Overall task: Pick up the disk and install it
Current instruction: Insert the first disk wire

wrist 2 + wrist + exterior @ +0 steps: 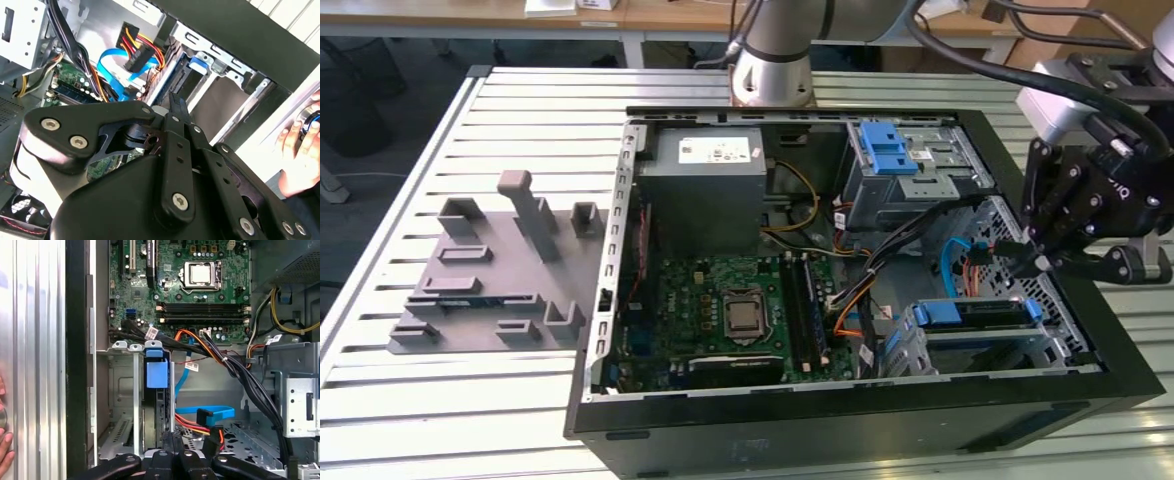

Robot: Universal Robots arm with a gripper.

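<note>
Silver-grey hard disk (970, 314) with a blue plastic rail frame sat on edge in the metal drive cage (1047, 345) at the near corner of the open black computer case (854, 398), on the exterior view's right, its long axis running across that view. The black gripper (1023, 262) hung just above and slightly beyond it, so the hard disk lay below the tips and towards the near wall. In both wrist views the fingers looked pressed together and pinched nothing. A flat blue data cable (212, 415) and a black wire bundle (235, 367) crossed the space just beside the cage, the likeliest snag. A person's hand (300, 145) rested outside the case wall. The green motherboard (720, 310) and grey metal power supply box (707, 175) lay well apart.
</note>
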